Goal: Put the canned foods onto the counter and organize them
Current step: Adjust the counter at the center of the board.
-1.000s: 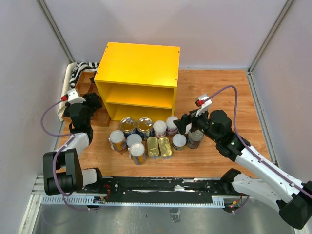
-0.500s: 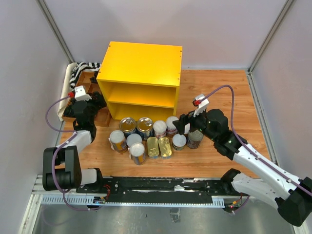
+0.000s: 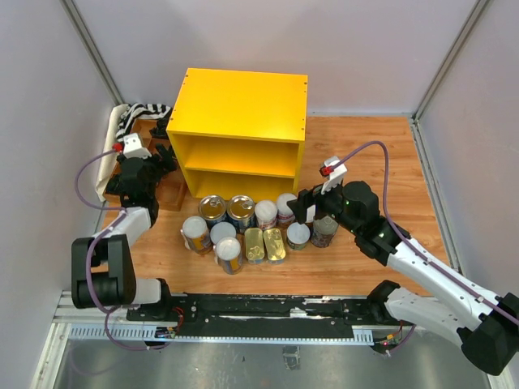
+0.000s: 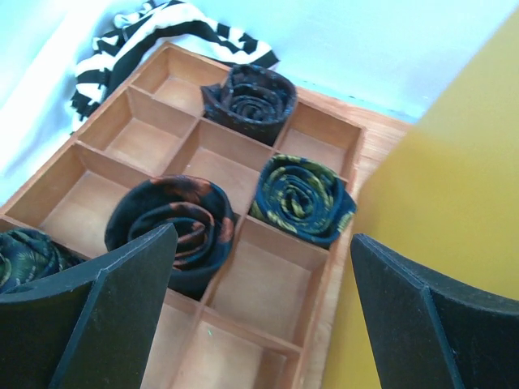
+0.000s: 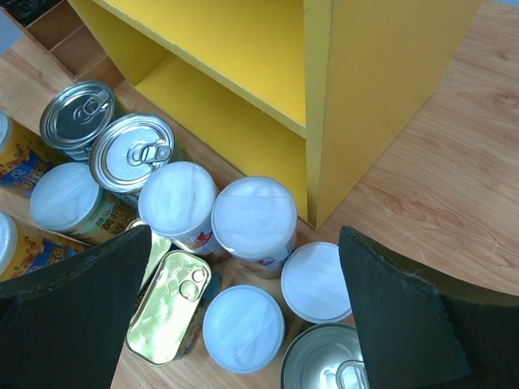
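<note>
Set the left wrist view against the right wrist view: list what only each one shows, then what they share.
Only the left wrist view: a striped cloth beyond the brown divided tray.
Only the right wrist view: the canned foods standing before the yellow counter, among them silver-topped cans and a flat gold tin, plus the counter's open shelves.
Both: at least a corner of the brown divided tray, a side of the yellow counter, and the camera's own gripper, the left gripper and the right gripper, each open and empty.
</note>
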Robot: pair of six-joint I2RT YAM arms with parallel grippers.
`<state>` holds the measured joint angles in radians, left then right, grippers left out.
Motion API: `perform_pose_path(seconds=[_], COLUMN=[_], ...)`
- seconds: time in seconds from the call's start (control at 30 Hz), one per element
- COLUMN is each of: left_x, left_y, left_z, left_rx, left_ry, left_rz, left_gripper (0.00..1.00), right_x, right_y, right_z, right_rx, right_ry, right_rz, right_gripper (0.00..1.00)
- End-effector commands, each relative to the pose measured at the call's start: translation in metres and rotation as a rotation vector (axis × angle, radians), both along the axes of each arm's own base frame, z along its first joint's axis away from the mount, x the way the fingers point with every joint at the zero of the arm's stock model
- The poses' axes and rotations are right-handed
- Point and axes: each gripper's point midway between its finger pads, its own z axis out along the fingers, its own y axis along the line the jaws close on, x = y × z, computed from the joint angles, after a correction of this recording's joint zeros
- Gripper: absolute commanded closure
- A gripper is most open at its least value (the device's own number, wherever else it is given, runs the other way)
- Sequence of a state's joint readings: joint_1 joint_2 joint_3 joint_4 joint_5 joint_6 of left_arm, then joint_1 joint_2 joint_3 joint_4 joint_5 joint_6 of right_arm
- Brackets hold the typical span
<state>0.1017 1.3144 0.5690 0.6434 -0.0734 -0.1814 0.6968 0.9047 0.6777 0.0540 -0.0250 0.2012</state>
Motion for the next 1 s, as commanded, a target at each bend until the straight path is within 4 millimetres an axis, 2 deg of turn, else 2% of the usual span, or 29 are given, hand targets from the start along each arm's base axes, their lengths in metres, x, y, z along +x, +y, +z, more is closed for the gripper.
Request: perform_pose_path(seconds=[0.0, 0.1, 0.2, 0.27, 0.4, 0.5, 0.6, 0.67, 0.77, 0.83, 0.9, 0.97], left_x=[0.021, 0.033, 0.043, 0.049, 0.059, 0.064, 0.066, 0.064, 0.059, 0.054, 0.047, 0.039], left_y=[0.016, 0.021, 0.019, 0.015, 0.002, -0.011, -0.02, -0.025, -0.031, -0.035, -0.038, -0.041], left_z=[-0.001, -0.003, 0.0, 0.003, 0.007, 0.006, 0.005, 0.005, 0.01, 0.014, 0.018, 0.019], left_rx=[-0.02, -0.033, -0.045, -0.044, -0.013, -0.006, -0.006, -0.007, -0.005, -0.01, -0.012, -0.012], left_ry=[0.043, 0.067, 0.059, 0.053, 0.052, 0.054, 0.053, 0.053, 0.042, 0.031, 0.023, 0.022], left_rz=[0.054, 0.082, 0.068, 0.055, 0.027, -0.001, -0.02, -0.031, -0.041, -0.044, -0.046, -0.051], left_gripper=[0.07, 0.07, 0.07, 0.07, 0.07, 0.07, 0.07, 0.07, 0.07, 0.07, 0.07, 0.07], right_x=[0.008, 0.017, 0.028, 0.042, 0.073, 0.092, 0.107, 0.114, 0.117, 0.117, 0.114, 0.111], right_y=[0.002, 0.005, 0.009, 0.007, 0.005, 0.013, 0.016, 0.016, 0.015, 0.012, 0.008, 0.006], right_z=[0.022, 0.032, 0.049, 0.056, 0.067, 0.07, 0.074, 0.074, 0.073, 0.071, 0.071, 0.07], right_rx=[0.018, 0.028, 0.054, 0.056, 0.054, 0.052, 0.045, 0.032, 0.015, 0.005, -0.002, -0.009], right_ry=[-0.065, -0.084, -0.11, -0.116, -0.138, -0.155, -0.172, -0.185, -0.193, -0.195, -0.201, -0.209], right_rz=[-0.025, -0.047, -0.077, -0.141, -0.27, -0.305, -0.355, -0.375, -0.389, -0.393, -0.396, -0.391], right_gripper=[0.01, 0.0, 0.08, 0.14, 0.17, 0.33, 0.39, 0.48, 0.74, 0.87, 0.94, 0.97])
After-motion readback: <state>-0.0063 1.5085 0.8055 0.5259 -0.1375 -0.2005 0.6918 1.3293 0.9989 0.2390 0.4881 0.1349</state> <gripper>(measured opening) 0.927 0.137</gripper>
